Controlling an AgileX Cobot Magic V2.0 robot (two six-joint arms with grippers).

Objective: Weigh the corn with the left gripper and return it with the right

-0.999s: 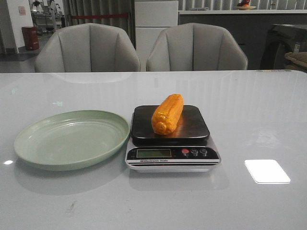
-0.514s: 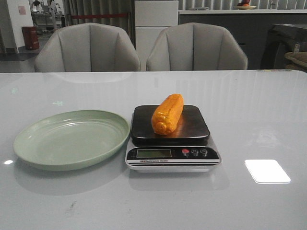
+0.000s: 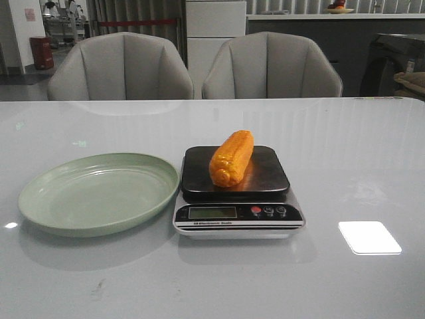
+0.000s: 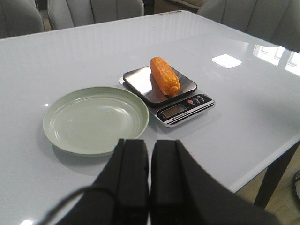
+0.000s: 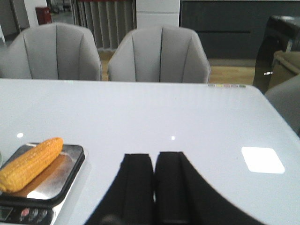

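Nothing has moved since the earlier frame: the corn [image 3: 232,158] lies on the scale [image 3: 237,193], so weighing looks done (display unreadable). Left end effector [image 4: 149,174] and right end effector [image 5: 153,185] hang back with fingers together, empty, corn well ahead; returning it to the plate [image 3: 40,203] remains.

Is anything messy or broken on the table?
Nothing stands out. The corn lies at a slant on the scale, whole. The green plate sits flat beside it, nothing in it. No spills. Both pincers, left and right, are shut and hold nothing.
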